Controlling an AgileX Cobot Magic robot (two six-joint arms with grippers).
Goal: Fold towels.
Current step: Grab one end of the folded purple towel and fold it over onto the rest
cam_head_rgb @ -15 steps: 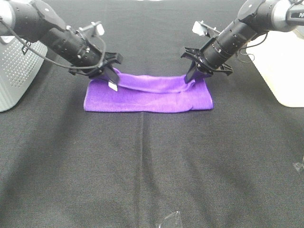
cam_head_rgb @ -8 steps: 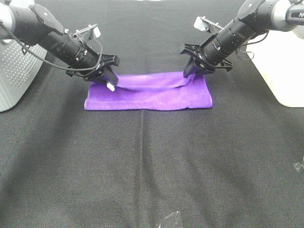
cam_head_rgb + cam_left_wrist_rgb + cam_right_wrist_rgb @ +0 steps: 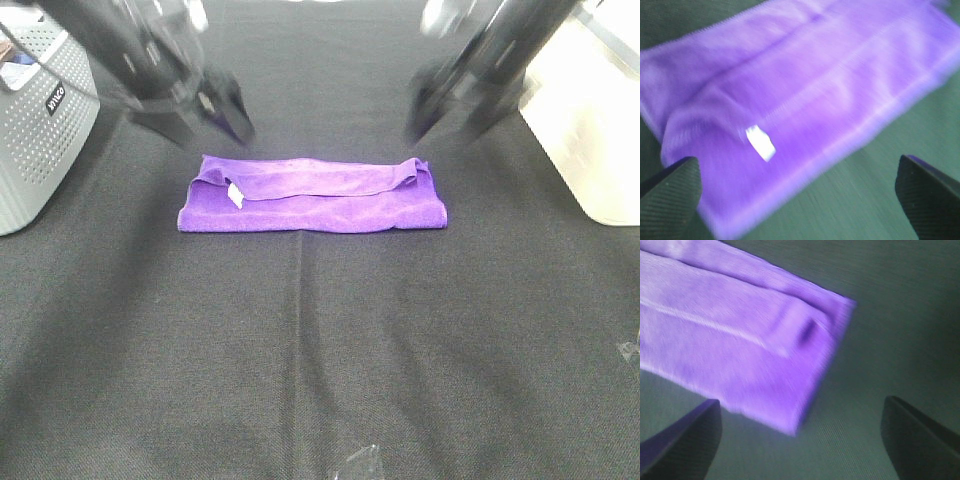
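The purple towel (image 3: 312,197) lies folded into a long strip on the black table, its upper layer rumpled along the far edge. Its white tag (image 3: 236,193) shows near the left end. My left gripper (image 3: 203,115) is open, empty and motion-blurred just above and behind the towel's left end. My right gripper (image 3: 450,112) is open, empty and blurred behind the right end. In the left wrist view the towel (image 3: 800,90) and tag (image 3: 760,143) lie below the spread fingertips (image 3: 667,192). In the right wrist view the towel's corner (image 3: 790,355) lies between the wide-apart fingertips (image 3: 920,440).
A grey perforated basket (image 3: 35,130) stands at the left edge. A cream box (image 3: 590,130) stands at the right edge. A clear plastic piece (image 3: 355,465) lies at the front edge, and another (image 3: 628,350) at the far right.
Both grippers have opened and let go of the towel's far edge, which has dropped onto the lower layer. Both arms are moving up and back, away from the towel.
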